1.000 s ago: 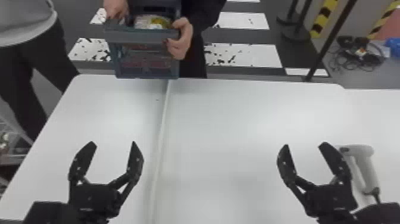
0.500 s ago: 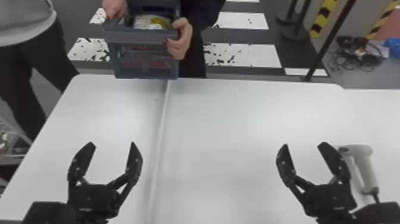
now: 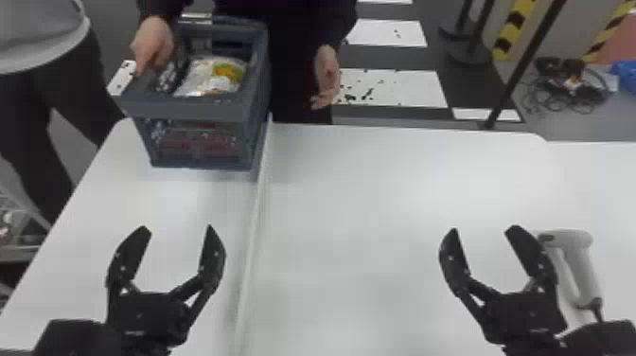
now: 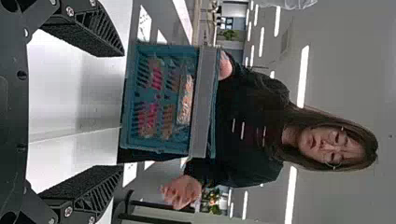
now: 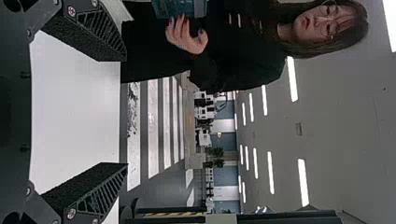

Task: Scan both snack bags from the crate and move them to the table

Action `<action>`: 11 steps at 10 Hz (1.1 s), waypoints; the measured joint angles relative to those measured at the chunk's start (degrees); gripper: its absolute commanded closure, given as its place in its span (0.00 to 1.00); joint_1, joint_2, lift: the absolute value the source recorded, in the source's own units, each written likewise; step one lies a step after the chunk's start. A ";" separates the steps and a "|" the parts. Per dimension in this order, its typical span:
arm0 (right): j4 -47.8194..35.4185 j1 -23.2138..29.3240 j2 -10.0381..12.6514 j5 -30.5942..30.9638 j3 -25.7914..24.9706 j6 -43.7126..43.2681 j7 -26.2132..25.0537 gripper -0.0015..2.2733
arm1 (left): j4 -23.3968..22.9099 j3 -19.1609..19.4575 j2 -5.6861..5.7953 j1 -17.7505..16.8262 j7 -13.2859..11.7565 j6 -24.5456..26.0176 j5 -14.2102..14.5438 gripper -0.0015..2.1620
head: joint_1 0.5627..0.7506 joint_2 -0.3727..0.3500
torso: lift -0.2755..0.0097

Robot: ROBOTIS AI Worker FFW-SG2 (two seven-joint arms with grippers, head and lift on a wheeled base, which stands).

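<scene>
At the table's [image 3: 378, 213] far left, a person's hand [image 3: 154, 45] grips the crate [image 3: 189, 111], probably to bring the bags within your left arm's reach. Your left tool [image 3: 177, 228] and right tool [image 3: 483, 230] are wide and empty, presumably leaving room for it. The scanner [image 3: 579, 265] lies beside your right one, likely for that arm to take. You can see one snack bag [image 3: 213, 75] inside the crate; reddish shapes lower down blur behind the mesh, so you can't confirm the second.
</scene>
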 measured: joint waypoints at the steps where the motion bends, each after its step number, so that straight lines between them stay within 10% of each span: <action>1: 0.00 0.00 -0.01 -0.03 0.00 0.00 0.00 0.06 | -0.08 0.02 0.00 0.03 0.27 -0.06 0.11 0.06 | 0.70 0.50 | 0.66; 9: 0.00 0.17 -0.03 -0.25 0.25 0.14 0.00 0.06 | -1.14 1.14 0.44 0.46 -0.92 0.90 0.94 0.06 | 0.70 0.52 | 0.66; 11: 0.00 -0.01 -0.03 -0.26 0.45 0.46 0.00 0.06 | -6.04 3.19 0.19 -0.06 -3.81 11.66 1.69 0.07 | 0.70 0.51 | 0.66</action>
